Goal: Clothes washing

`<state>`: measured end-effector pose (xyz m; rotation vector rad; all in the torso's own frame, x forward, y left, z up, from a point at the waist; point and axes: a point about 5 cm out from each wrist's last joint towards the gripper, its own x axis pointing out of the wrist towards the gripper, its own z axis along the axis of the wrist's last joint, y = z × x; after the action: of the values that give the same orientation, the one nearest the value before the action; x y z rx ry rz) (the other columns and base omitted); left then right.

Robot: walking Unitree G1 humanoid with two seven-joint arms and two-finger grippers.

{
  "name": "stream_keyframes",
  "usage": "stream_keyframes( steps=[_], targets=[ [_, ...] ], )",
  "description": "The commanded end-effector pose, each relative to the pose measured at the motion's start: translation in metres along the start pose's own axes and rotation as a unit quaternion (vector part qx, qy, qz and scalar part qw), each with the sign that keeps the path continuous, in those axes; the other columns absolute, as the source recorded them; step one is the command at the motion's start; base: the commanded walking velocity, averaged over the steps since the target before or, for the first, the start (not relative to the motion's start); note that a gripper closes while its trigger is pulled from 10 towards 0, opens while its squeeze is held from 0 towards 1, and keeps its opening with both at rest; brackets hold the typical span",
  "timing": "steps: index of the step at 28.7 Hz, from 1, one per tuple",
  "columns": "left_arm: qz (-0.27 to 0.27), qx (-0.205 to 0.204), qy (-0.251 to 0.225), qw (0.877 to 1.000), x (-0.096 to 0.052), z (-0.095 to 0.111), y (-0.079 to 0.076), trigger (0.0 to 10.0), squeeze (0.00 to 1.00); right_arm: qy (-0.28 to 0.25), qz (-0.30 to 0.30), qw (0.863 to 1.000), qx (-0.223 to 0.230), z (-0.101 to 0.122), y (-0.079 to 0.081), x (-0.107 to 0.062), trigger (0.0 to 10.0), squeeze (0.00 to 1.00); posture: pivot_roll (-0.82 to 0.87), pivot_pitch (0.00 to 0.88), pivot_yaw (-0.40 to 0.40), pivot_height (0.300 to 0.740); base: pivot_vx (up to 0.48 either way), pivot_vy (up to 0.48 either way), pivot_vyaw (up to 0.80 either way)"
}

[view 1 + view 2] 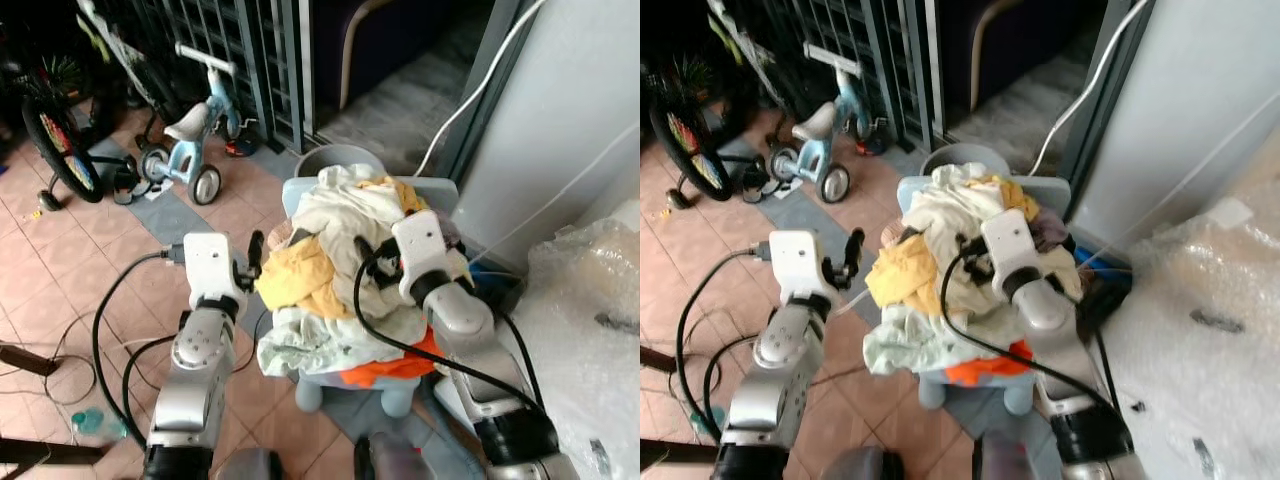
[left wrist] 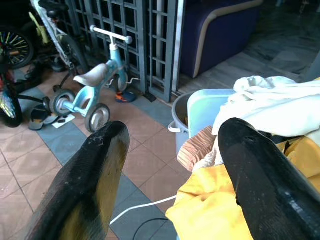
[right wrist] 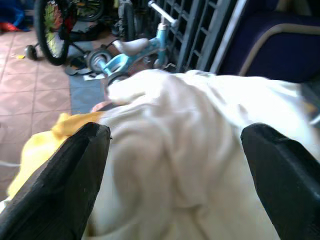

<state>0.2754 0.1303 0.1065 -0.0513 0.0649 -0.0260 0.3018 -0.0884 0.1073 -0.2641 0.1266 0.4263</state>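
A heap of clothes (image 1: 340, 250) is piled on a light blue plastic chair (image 1: 440, 188). It holds a yellow garment (image 1: 300, 275), a white cloth (image 3: 175, 150) on top and an orange piece (image 1: 395, 368) low at the front. My left gripper (image 2: 170, 135) is open beside the heap's left edge, and the yellow garment lies just past its fingertips. My right gripper (image 3: 175, 132) is open on top of the heap, its two fingers spread wide with the white cloth bulging between them.
A grey bucket (image 1: 340, 158) stands behind the chair. A light blue tricycle (image 1: 195, 140) and a bicycle (image 1: 55, 140) stand on the tiled floor to the left, by a metal grille. Cables (image 1: 110, 330) trail over the floor. Bubble wrap (image 1: 590, 320) lies at the right.
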Motion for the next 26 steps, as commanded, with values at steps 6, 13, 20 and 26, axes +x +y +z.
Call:
stream_keyframes(
  steps=[6, 13, 20, 26],
  targets=[
    [0.021, 0.003, 0.007, 1.0, -0.007, -0.001, 0.009, 10.0, 0.0, 0.057, 0.0, 0.998, 0.015, -0.018, 0.012, 0.018, 0.0, 0.0, 0.01, 0.133, 0.041, 0.74, 0.0, 0.0, 0.0],
    [0.029, 0.004, 0.01, 1.0, -0.01, -0.002, 0.012, 10.0, 0.0, 0.11, -0.059, 0.992, 0.003, -0.035, -0.006, 0.02, 0.0, 0.0, 0.03, 0.132, 0.036, 0.74, 0.0, 0.0, 0.0],
    [0.019, 0.004, 0.015, 1.0, -0.007, -0.002, 0.007, 10.0, 0.0, 0.119, -0.148, 0.981, 0.037, -0.046, -0.036, 0.013, 0.0, 0.0, 0.0, 0.13, 0.047, 0.74, 0.0, 0.0, 0.0],
    [0.014, 0.004, 0.017, 1.0, -0.006, -0.003, 0.006, 10.0, 0.0, 0.125, -0.164, 0.976, 0.071, -0.055, -0.038, 0.005, 0.0, 0.0, 0.0, 0.132, 0.052, 0.74, 0.0, 0.0, 0.0]
  ],
)
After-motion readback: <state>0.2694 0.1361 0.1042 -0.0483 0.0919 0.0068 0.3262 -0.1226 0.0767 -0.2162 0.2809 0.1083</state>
